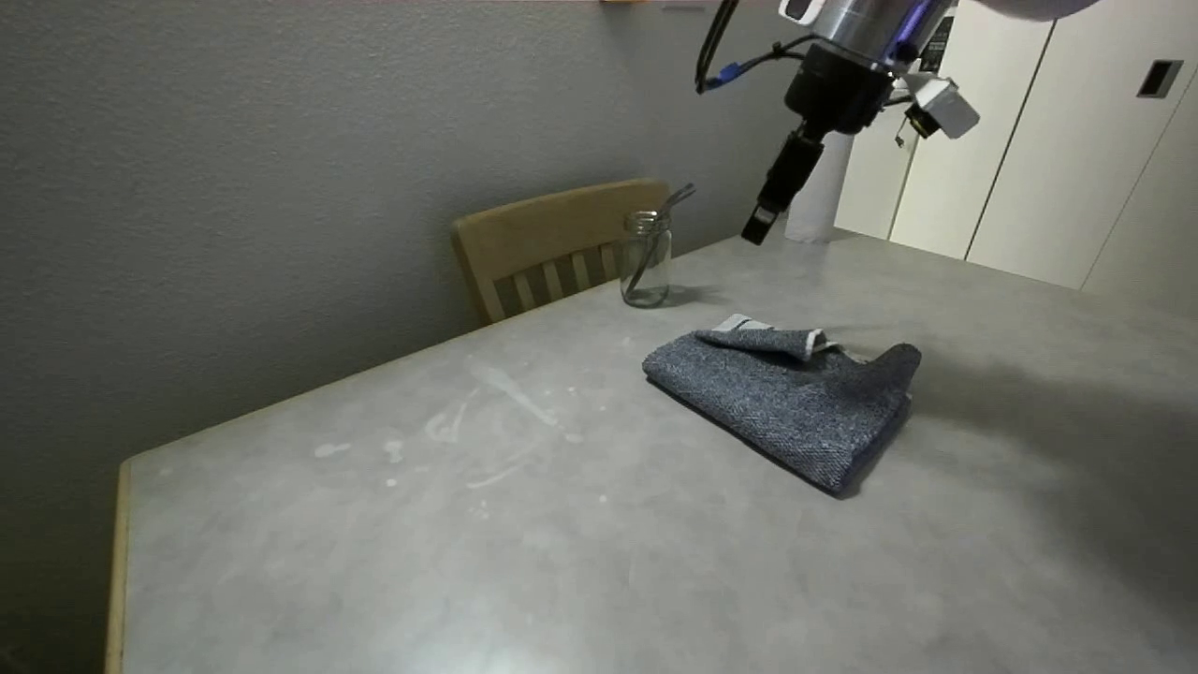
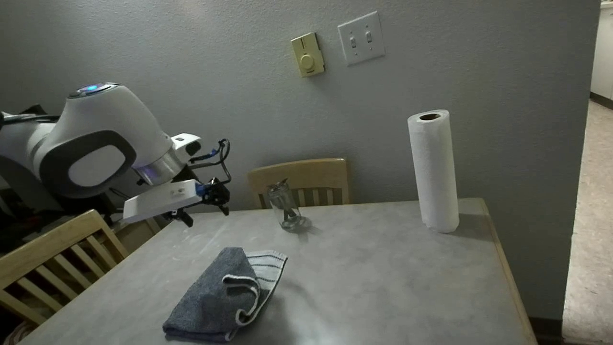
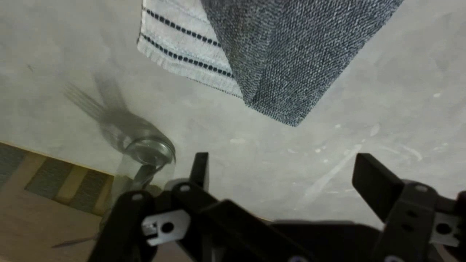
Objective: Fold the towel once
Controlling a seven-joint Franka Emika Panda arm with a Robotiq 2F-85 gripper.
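The blue-grey towel (image 1: pixel 777 412) lies on the table, doubled over on itself. Its pale end (image 2: pixel 268 266) with dark stripes sticks out from under the upper layer, and a corner with a white hem curls up in both exterior views. In the wrist view the towel (image 3: pixel 309 47) fills the top middle, one dark corner pointing toward the jaws. My gripper (image 3: pixel 282 160) stands open, fingers wide apart, with only tabletop seen between them. An exterior view shows the gripper (image 2: pixel 206 216) raised above the table, apart from the towel (image 2: pixel 210 297). The towel's underside is hidden.
A glass jar (image 1: pixel 646 267) holding a fork stands near the wall-side table edge, close to the left finger in the wrist view. A paper towel roll (image 2: pixel 433 172) stands upright farther along. Wooden chairs (image 2: pixel 306 167) (image 2: pixel 52 261) border the table (image 2: pixel 383 278).
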